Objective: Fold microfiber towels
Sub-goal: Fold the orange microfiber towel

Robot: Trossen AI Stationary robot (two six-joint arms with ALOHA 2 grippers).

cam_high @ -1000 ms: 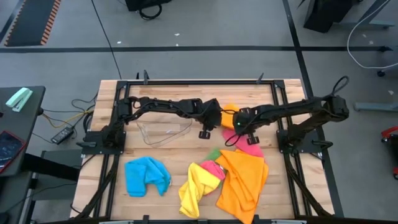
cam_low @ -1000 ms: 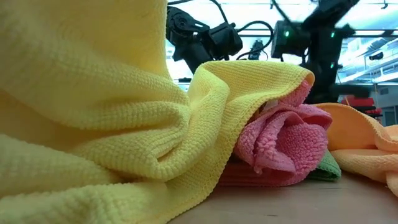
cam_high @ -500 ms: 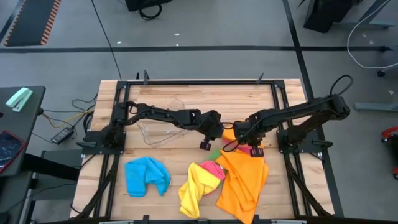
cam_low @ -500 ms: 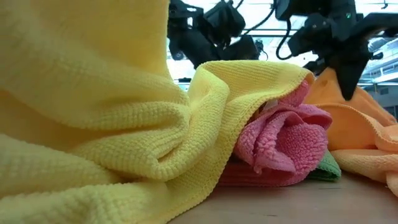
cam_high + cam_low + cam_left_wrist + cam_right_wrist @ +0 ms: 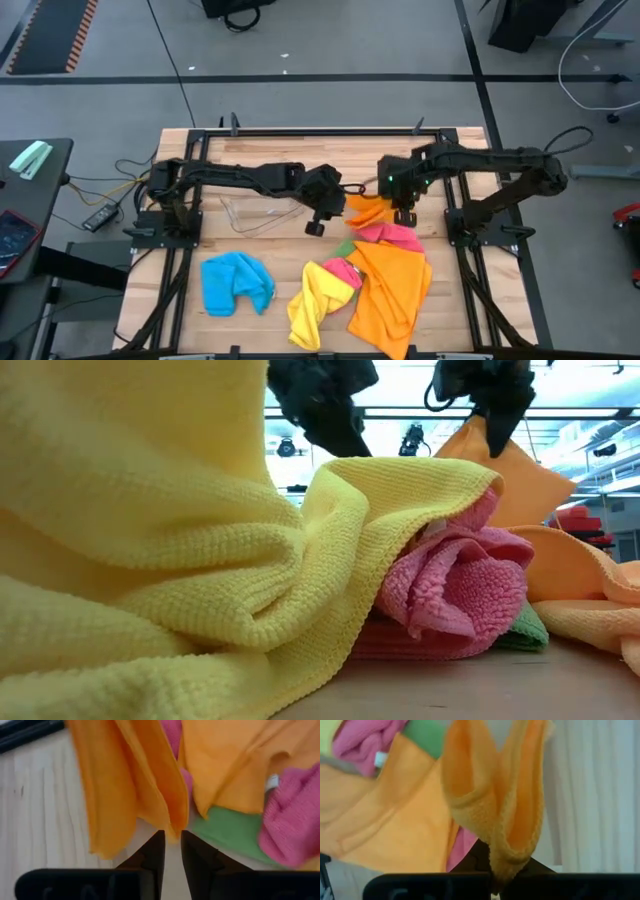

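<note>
Wooden counter (image 5: 270, 150) carries a heap of microfiber towels (image 5: 380, 285) toward its front right. Right gripper (image 5: 405, 215) has its fingers clenched on a small orange towel (image 5: 368, 208), lifted above the pile. Left gripper (image 5: 314, 226) hovers just beside its hanging edge, fingers slightly parted, gripping nothing.

No readable text in any view.

A small white tag (image 5: 271, 782) sewn to a towel edge shows in both wrist views, but nothing on it can be made out.
</note>
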